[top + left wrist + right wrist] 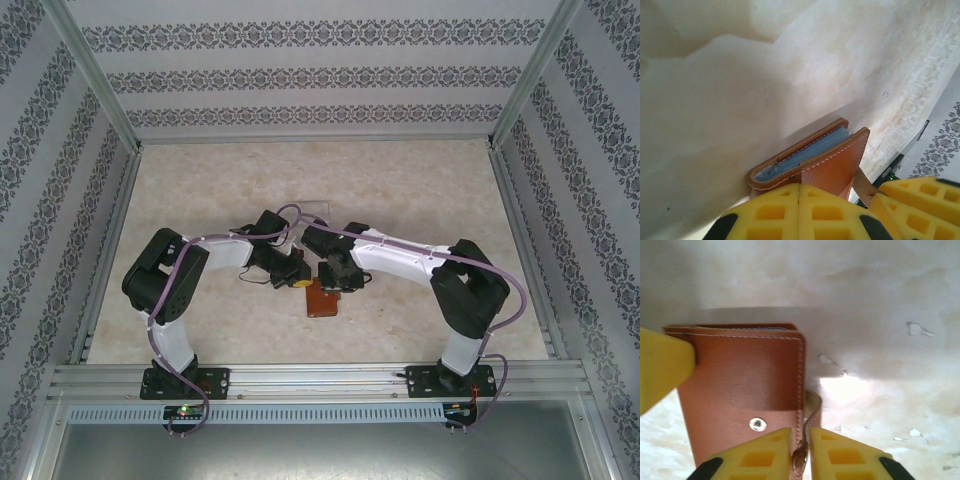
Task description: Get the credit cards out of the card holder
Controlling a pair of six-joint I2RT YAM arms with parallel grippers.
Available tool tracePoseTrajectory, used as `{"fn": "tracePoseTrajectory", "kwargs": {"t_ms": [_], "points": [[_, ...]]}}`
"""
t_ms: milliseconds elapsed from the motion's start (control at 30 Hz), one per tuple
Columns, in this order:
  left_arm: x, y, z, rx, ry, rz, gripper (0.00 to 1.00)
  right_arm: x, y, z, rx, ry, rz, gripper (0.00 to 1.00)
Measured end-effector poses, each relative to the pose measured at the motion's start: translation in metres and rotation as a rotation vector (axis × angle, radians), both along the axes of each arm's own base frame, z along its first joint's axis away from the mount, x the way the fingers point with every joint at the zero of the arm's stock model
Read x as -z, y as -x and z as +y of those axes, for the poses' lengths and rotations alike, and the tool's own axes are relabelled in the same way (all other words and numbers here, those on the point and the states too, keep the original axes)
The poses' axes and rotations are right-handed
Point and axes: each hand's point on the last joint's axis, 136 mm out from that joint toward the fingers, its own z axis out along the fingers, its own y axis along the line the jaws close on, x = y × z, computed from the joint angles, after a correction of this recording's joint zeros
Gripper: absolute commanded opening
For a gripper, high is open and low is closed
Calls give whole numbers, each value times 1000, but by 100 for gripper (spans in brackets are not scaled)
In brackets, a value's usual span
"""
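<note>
Reddish-brown leather card holder (322, 300) flat on the pale marbled counter (200, 200), near the middle, slightly toward the arm bases, between both claws. Covers slightly ajar in the left wrist view, with grey-blue inner pockets (805, 152) exposed along the open edge. White stitching along the cover rim; metal snap stud (757, 424) on the upper cover, seen from the right wrist.

Left claw (298, 283): fully closed, yellow pads meeting face to face, no material seen between them. Tips set against the cover edge of the card holder; one yellow finger (662, 367) overlapping the far left corner of the cover in the right wrist view. Cannot tell whether pressing or merely touching.

Right claw (338, 284): closed to a narrow gap on the closing tab (814, 405), with the tab's metal snap end pinched between the yellow fingertips. Tab curving out from under the right edge of the cover and bent up into the grip. Positioned just beside the left claw, both arms angled inward over the card holder.
</note>
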Motion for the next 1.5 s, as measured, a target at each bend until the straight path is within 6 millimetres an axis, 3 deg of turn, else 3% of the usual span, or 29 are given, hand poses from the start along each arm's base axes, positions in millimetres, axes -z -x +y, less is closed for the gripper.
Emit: {"fn": "tracePoseTrajectory", "kwargs": {"t_ms": [367,600,800,967,1067,1333,1500], "points": [[-1,-1,4,8,-62,2,6,15,5,-24,31,7,12,20],[-3,-3,10,1,-124,-2,24,16,2,-29,57,-53,-9,24],[-2,-1,16,0,-193,1,40,17,-3,-25,59,-100,-22,22],[-26,1,-11,70,-293,-89,49,25,0,-47,96,-176,-21,19],[-33,10,-22,104,-334,-115,55,31,0,-50,96,-200,-17,17],[-38,21,-27,93,-446,-134,70,35,-2,-53,123,-338,-27,14],[-32,23,-31,92,-514,-130,73,36,-2,-53,153,-452,-16,14]]}}
